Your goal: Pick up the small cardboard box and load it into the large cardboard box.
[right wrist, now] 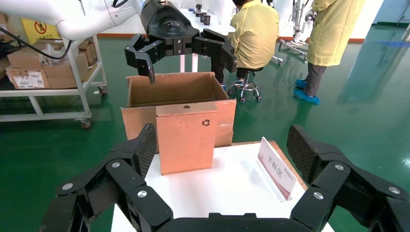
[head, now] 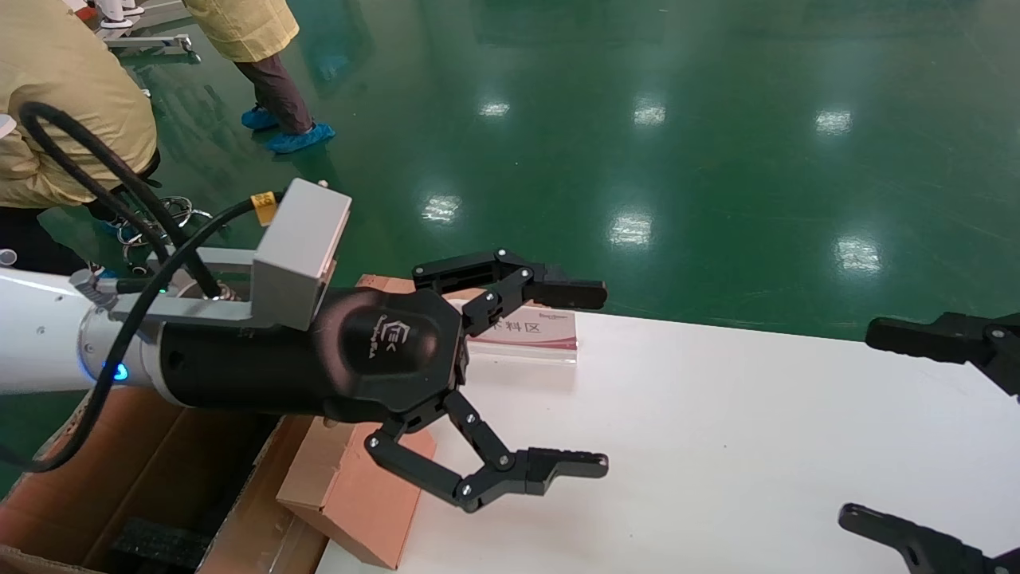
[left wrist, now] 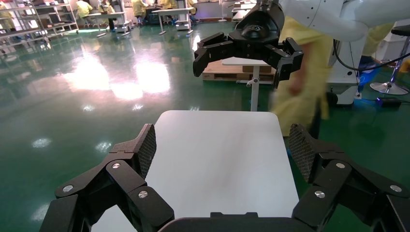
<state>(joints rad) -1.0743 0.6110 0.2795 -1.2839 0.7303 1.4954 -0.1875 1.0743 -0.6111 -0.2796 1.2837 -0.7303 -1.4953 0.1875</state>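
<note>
Your left gripper point(head: 550, 383) hangs above the table's point(head: 717, 430) left end with its jaws spread wide — nothing in them. The small cardboard box point(right wrist: 186, 140) stands upright at that end, right against the large cardboard box point(right wrist: 164, 89), which sits just off the edge. Your right gripper point(head: 916, 430) is gaping too — empty, over the right side.

The sign point(right wrist: 275, 168) standing on the white table point(head: 717, 446) reads 下料区 (its smaller print is too fine to read). The small cardboard box point(right wrist: 186, 137) bears a black recycling symbol. The left gripper point(head: 510, 383) housing carries a white logo, illegible.
</note>
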